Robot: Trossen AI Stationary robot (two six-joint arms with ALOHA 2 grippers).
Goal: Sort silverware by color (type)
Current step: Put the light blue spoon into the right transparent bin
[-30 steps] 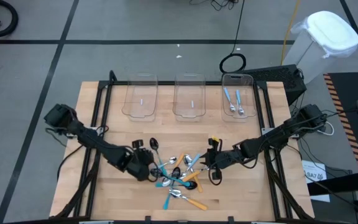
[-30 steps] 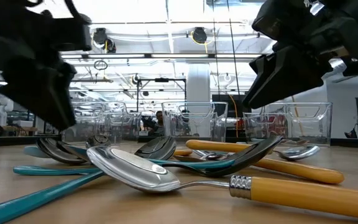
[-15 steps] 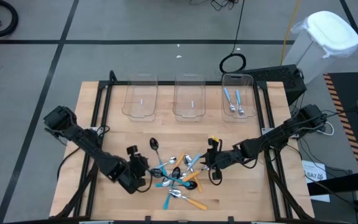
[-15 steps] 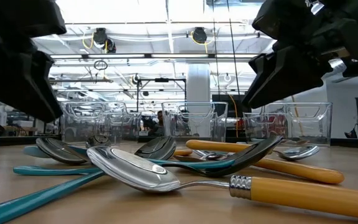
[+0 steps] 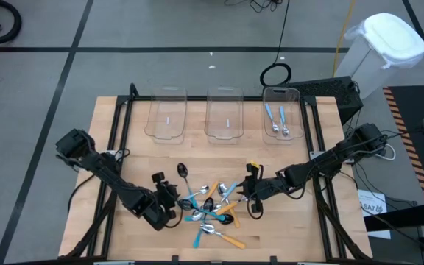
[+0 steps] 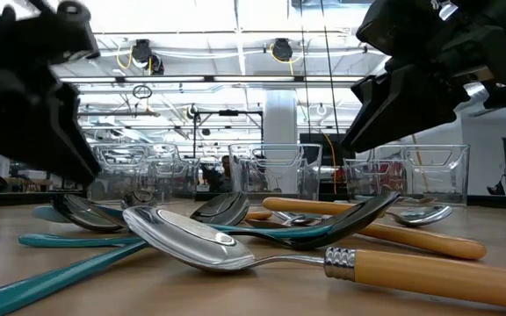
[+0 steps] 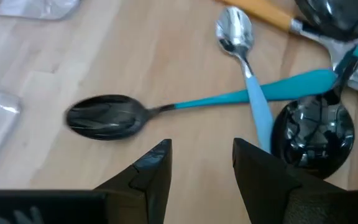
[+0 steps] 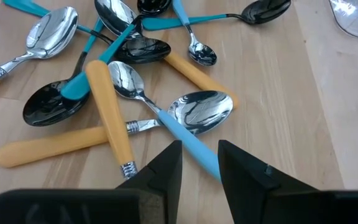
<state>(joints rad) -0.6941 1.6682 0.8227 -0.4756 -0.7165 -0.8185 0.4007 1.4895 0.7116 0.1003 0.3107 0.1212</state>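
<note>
Right wrist view, glossy spoons (image 8: 129, 81) (silver, black bowls), wooden table (image 8: 278, 93)

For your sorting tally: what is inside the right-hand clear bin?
Right-hand bin: two light-blue-handled spoons with silver bowls, side by side. Nothing seems hidden; its clear walls cover nothing.

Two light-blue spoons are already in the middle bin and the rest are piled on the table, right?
Not the middle one. The high view shows the two light-blue spoons in the right-hand bin; the middle bin holds none. The rest are piled on the table.
</note>
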